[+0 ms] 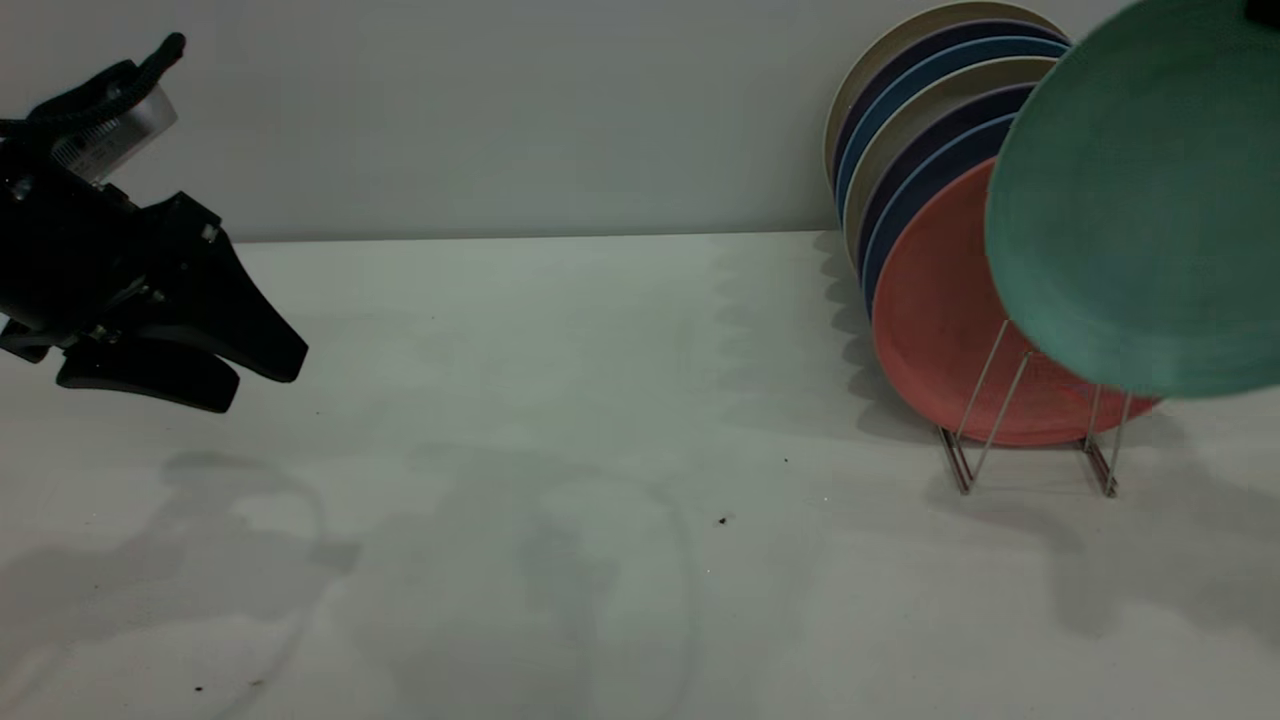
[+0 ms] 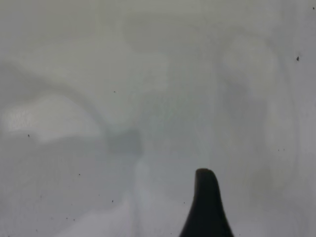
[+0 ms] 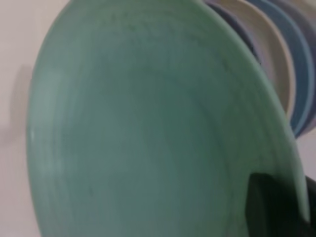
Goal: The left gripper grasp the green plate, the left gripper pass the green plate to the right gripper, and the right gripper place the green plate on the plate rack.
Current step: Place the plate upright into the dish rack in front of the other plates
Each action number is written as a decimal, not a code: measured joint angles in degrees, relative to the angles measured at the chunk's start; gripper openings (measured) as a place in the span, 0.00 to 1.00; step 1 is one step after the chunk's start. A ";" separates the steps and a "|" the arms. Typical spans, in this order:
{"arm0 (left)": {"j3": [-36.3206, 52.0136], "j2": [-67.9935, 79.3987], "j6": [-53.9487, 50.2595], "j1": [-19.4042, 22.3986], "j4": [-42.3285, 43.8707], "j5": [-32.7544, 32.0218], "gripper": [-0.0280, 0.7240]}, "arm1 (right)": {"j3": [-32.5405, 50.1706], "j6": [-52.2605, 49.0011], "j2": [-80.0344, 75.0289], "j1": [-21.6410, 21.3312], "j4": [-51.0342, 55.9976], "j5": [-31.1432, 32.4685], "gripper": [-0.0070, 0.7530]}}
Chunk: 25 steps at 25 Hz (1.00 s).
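Left gripper [image 1: 225, 375] above white table [image 1: 560, 420]

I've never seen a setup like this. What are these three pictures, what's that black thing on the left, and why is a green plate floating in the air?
It is a two-armed robot at a white table. The wide picture faces both arms; the other two come from wrist cameras. The black shape is the left tool, hanging empty above the table. The green plate isn't floating: the right tool grips its rim, mostly out of the wide picture. It hangs in front of the plate rack, which already holds a salmon-pink plate and blue-rimmed plates.
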State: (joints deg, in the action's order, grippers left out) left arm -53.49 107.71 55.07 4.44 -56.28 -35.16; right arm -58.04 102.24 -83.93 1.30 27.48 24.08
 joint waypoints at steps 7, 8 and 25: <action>0.00 0.00 0.06 0.00 0.00 0.00 0.82 | -0.19 4.10 -0.53 3.95 0.64 -6.57 0.06; 0.00 0.00 0.00 0.00 0.00 0.00 0.82 | -0.34 4.21 -0.89 3.95 0.64 -7.11 0.06; 0.00 0.00 0.00 0.00 0.00 0.00 0.82 | -0.39 5.01 -4.01 3.95 1.78 -9.60 0.06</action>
State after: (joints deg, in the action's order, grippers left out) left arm -53.49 107.71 55.07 4.44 -56.28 -35.16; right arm -58.43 107.24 -87.94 5.26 29.26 14.48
